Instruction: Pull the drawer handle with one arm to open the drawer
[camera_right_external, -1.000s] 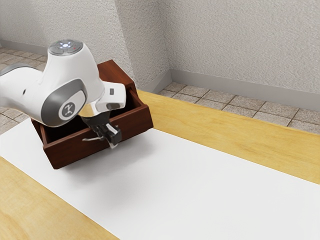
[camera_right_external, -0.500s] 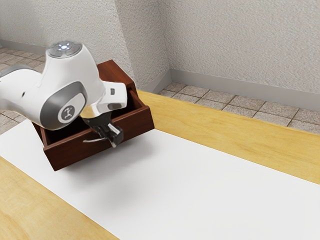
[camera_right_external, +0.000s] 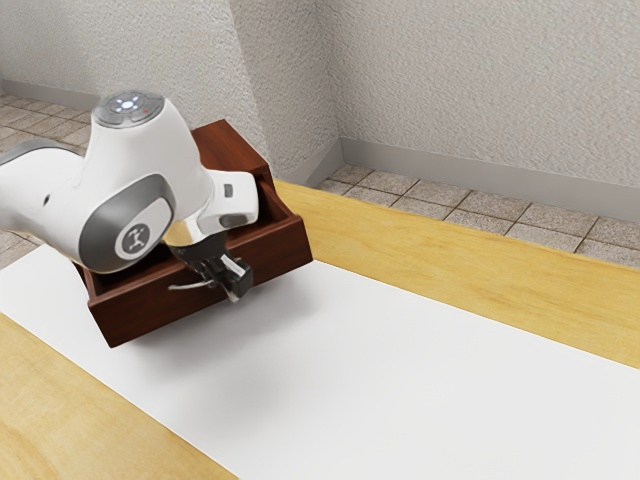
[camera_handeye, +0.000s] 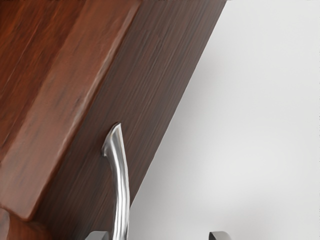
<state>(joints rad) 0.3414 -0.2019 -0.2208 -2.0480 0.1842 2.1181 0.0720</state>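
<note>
Toward the exterior view's left, on the white sheet (camera_right_external: 400, 370) that covers the middle of the wooden table (camera_right_external: 470, 260), sits a small dark reddish-brown case (camera_right_external: 232, 150) with its drawer (camera_right_external: 150, 305) drawn out toward the room, so that the hollow inside shows between its side walls. The drawer front is a plain slab of fine-grained wood, darker than the polished top edge above it, and its lower edge hangs above the sheet. A slim, curved silver handle (camera_right_external: 186, 286) stands out from the middle of that front; in the wrist view the handle (camera_handeye: 118, 180) bows away from the wood (camera_handeye: 155, 95) and narrows to a point where it joins the face. The white arm (camera_right_external: 130, 190) reaches over the case from the exterior view's left, and its black gripper (camera_right_external: 230, 285) hangs just in front of the drawer face at the handle's end. The fingers (camera_handeye: 218, 234) stand apart, with the handle between them, close against one tip and well clear of the other. Behind the table are a rough pale wall (camera_right_external: 480, 80) and a tiled floor (camera_right_external: 520, 215).
</note>
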